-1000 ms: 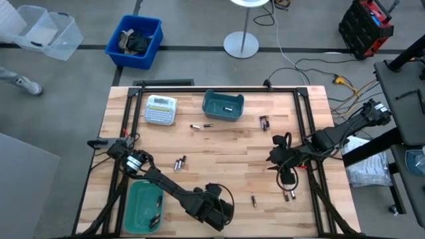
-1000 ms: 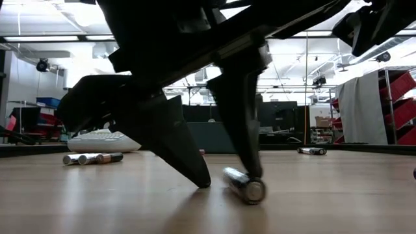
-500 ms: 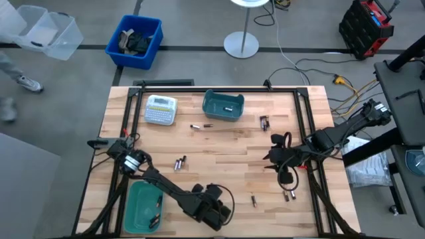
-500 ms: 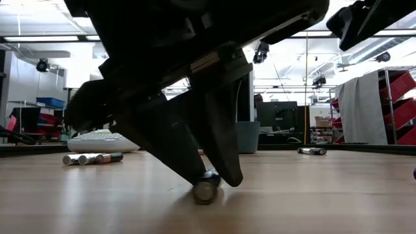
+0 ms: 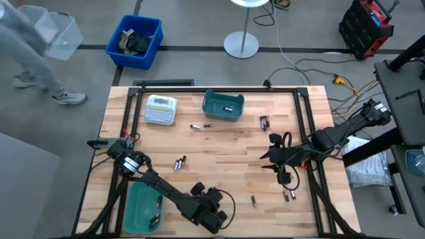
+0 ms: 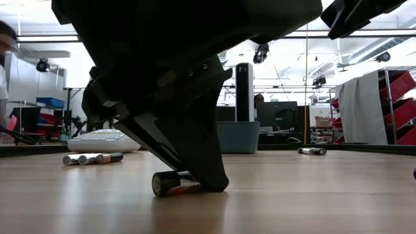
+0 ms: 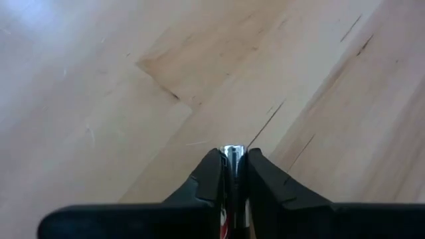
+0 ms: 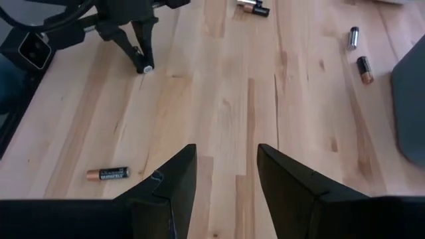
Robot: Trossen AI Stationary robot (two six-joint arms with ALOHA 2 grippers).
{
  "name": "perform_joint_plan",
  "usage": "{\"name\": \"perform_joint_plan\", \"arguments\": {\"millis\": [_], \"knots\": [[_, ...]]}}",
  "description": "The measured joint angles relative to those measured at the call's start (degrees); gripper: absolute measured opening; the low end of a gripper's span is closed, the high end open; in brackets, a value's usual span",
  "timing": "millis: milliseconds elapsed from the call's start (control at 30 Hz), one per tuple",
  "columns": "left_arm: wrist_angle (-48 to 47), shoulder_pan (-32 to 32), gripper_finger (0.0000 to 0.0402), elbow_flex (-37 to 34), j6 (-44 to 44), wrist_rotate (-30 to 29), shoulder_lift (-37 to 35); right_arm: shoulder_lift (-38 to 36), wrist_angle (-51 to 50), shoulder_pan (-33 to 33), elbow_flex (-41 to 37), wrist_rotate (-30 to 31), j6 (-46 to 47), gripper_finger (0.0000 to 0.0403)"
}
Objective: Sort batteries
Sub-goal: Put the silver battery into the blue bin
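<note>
The left gripper [image 7: 230, 174] pinches a battery [image 7: 232, 157] lying on the counter [image 5: 219, 149] near its front edge. The right gripper [image 8: 226, 174] hovers spread apart over the counter's right side.

Left gripper [image 7: 232, 169] is low at the near table edge, fingers clamped. Right gripper [image 8: 224, 174] hovers at the right side, fingers spread.

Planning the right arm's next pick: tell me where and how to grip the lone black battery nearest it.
Likely best: take the black battery across mid-barrel, straight down from above. It lies flat on the table with both long sides free. The right gripper is open, apart from it.
</note>
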Motion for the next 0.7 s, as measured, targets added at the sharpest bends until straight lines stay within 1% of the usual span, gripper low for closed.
{"name": "perform_joint_plan", "arguments": {"millis": [133, 267, 433, 533, 600, 700], "knots": [[-0.45, -0.42, 0.0025, 0.8, 1.16, -1.41, 0.04, 0.0, 0.16, 0.0, 0.0, 1.11, 0.04, 0.0151], [-1.51, -1.58, 0.0025, 3.28, 3.65, -6.94, 0.06, 0.0, 3.54, 0.01, -1.35, 1.15, -1.17, 0.0151], [-4.2, -2.25, 0.0024, 8.38, 7.78, -14.51, 0.5, 0.13, 15.46, 0.11, -6.41, 1.02, -4.57, 0.0151], [-8.06, -2.24, 0.0024, 11.91, 9.23, -18.82, 0.37, 0.87, 23.21, 0.11, -9.14, 1.0, -5.51, 0.0151], [-9.93, -2.24, 0.0024, 13.88, 11.09, -21.37, 0.37, 1.91, 26.82, 0.11, -10.12, 1.0, -5.77, 0.0151], [-13.14, -2.32, 0.0024, 17.69, 14.97, -26.79, 0.37, 4.2, 29.59, 0.11, -10.6, 1.01, -3.36, 0.0151]]}}
